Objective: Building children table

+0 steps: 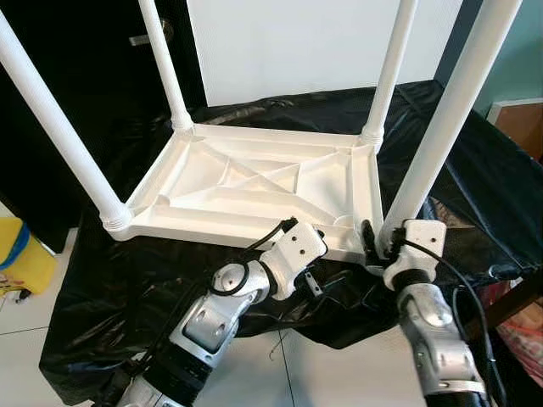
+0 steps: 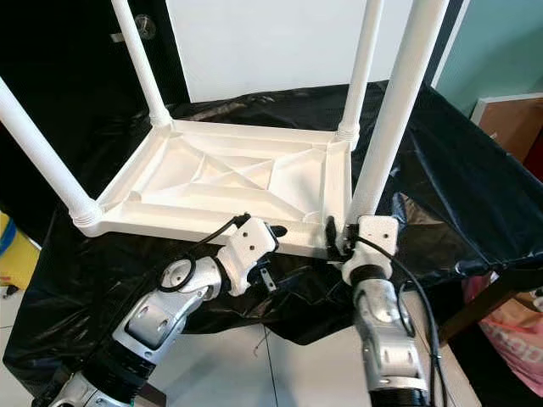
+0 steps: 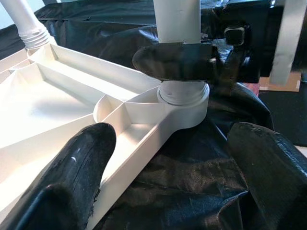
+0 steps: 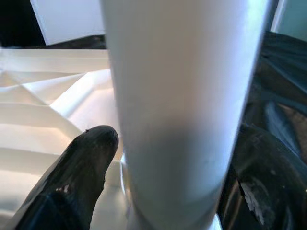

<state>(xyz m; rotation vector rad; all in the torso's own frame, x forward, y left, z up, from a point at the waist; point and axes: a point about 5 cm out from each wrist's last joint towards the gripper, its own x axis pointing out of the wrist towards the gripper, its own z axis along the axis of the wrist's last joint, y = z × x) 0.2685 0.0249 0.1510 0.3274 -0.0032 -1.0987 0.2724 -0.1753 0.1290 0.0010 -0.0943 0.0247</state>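
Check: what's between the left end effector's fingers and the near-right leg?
Left wrist view: bare black sheet and the tabletop's corner socket, then the right end effector across the leg.

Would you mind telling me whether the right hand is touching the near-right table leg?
Not touching. In the left wrist view, the right hand has its black fingers open around the near-right table leg, just above its socket; the right wrist view shows the leg between them.

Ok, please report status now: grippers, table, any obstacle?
Right gripper open around near right leg at its base. Left gripper open beside tabletop. Table upside down on black sheet, four legs fitted.
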